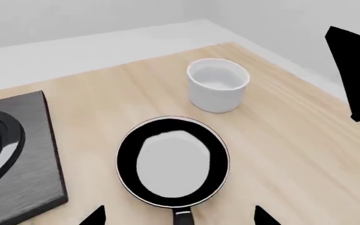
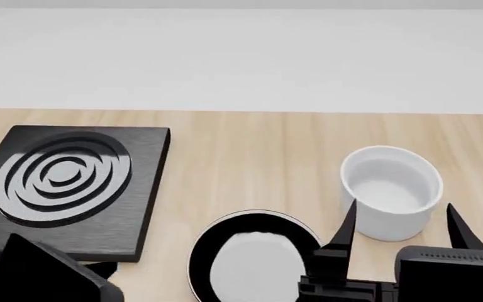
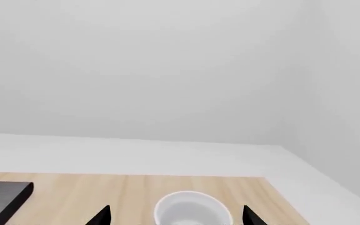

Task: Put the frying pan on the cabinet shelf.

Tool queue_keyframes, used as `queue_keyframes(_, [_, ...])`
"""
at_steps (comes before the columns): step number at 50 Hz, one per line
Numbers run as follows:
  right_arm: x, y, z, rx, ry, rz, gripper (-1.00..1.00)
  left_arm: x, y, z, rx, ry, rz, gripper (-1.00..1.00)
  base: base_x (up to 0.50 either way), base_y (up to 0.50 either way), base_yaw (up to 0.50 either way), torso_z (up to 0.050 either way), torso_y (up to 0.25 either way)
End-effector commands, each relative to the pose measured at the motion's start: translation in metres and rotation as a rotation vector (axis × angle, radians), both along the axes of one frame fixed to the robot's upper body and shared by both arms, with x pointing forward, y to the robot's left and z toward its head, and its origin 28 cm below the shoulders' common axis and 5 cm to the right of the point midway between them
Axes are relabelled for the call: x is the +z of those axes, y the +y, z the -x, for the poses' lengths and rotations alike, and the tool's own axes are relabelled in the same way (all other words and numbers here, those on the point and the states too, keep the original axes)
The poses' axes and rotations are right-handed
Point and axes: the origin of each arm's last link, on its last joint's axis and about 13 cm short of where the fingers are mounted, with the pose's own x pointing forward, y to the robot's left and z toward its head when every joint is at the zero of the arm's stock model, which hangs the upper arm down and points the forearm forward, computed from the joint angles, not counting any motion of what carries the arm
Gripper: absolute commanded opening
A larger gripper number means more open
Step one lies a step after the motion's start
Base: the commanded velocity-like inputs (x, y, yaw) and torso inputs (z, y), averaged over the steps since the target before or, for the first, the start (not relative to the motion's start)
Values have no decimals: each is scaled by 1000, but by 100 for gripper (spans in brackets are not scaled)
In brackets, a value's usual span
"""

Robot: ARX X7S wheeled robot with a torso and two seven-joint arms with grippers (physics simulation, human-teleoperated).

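Frying pan (image 1: 172, 161) lies on the table (image 1: 292, 154) just beside the white cup (image 1: 217, 85), its handle pointing back toward the left gripper (image 1: 178, 216). That gripper hangs open, fingers either side of the handle; the right gripper (image 2: 401, 233), also open, hovers short of the cup.

Frying pan (image 1: 172, 161) lying flat on wooden table (image 1: 292, 154), white cup (image 1: 217, 85) standing beside it, black ringed plate (image 1: 14, 154) sitting apart, left gripper (image 1: 176, 216) fingertips spreading around handle

Both end effectors hover with fingers spread: right (image 2: 401, 229) forward, left (image 1: 178, 216) lower.
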Motion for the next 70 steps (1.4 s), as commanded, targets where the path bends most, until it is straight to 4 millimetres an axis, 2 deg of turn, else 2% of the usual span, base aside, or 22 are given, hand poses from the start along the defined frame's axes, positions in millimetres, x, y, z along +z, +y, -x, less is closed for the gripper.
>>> queue_keyframes(1, [-1, 0, 2, 11, 6, -12, 100, -7, -6, -1, 2, 111, -52, 100, 0, 0, 0, 0, 0])
queue_keyframes(6, [-1, 0, 3, 16, 4, -18, 100, -25, -7, -5, -6, 144, -103, 100, 0, 0, 0, 0, 0])
queue_keyframes(11, [-3, 1, 3, 22, 8, -18, 100, -35, -8, -15, 8, 167, -103, 100, 0, 0, 0, 0, 0])
queue_keyframes(31, [-11, -5, 9, 5, 26, -39, 100, -65, -25, -53, -22, 265, -163, 100, 0, 0, 0, 0, 0])
queue_keyframes(47, [-18, -6, 6, 5, 40, -41, 100, -85, -41, -80, -48, 352, -191, 100, 0, 0, 0, 0, 0])
queue_keyframes(51, [-20, -5, 5, 11, 42, -41, 100, -91, -43, -81, -49, 374, -204, 100, 0, 0, 0, 0, 0])
queue_keyframes(59, [-19, -7, 5, 11, 42, -47, 100, -96, -46, -62, -64, 413, -215, 100, 0, 0, 0, 0, 0])
queue_keyframes(70, [-19, -7, 6, 11, 42, -52, 100, -102, -47, -51, -67, 441, -226, 100, 0, 0, 0, 0, 0])
